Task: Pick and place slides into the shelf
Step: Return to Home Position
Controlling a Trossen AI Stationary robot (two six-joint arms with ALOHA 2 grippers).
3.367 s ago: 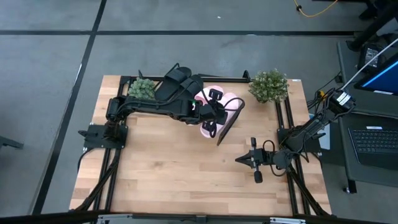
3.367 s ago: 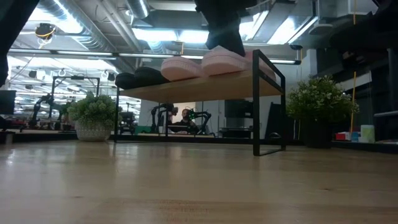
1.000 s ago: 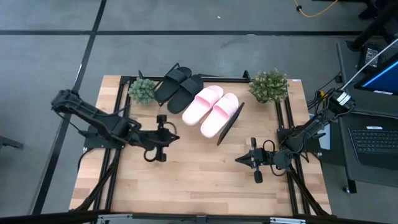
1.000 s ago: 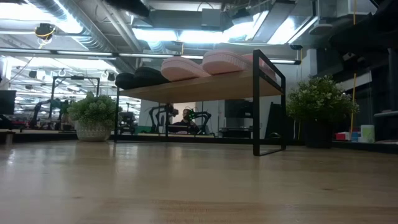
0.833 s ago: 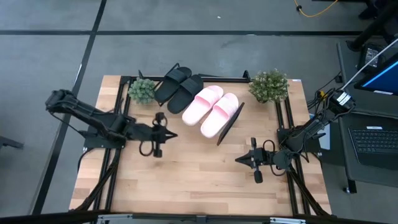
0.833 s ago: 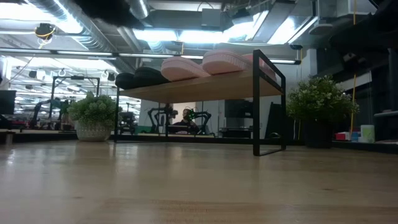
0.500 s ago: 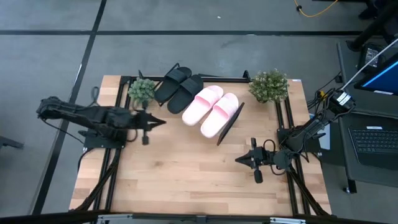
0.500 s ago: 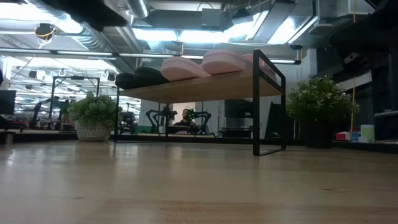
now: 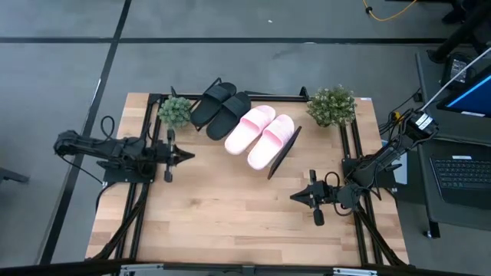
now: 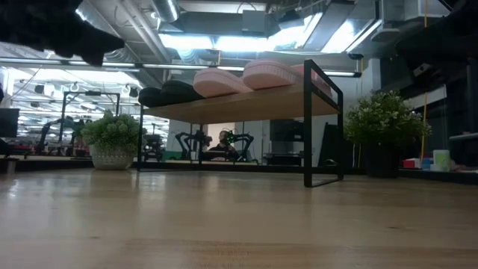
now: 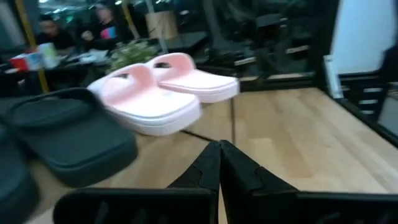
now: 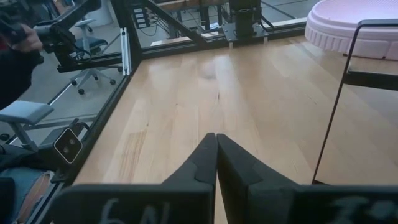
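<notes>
Slides: all four lie side by side on the shelf (image 10: 246, 108), the black pair (image 9: 220, 109) next to the pink pair (image 9: 262, 136); none is left on the counter (image 9: 230, 226).
Left jaws: pressed together with nothing between them, at the end of the left arm (image 9: 115, 148), high over the counter's left side.
Right jaws: also closed and empty, with the right arm (image 9: 360, 180) waiting at the counter's right side.
Direction from the jaws: you find the shelf ahead of the left jaws and off to the side, toward the counter's far edge. It is well apart from them, with bare counter between.
Nearer arm: the left jaws are closer to the black pair, the right jaws to the pink pair.
Long axis: the four slides lie parallel, slanted across the line along which the left jaws point.
Pointing: the straps sit nearer the far ends, so you can take the toes to face away from the counter's near edge.
Step in hand: placing looks finished. You should only need to park the left arm, with nothing in its way.
</notes>
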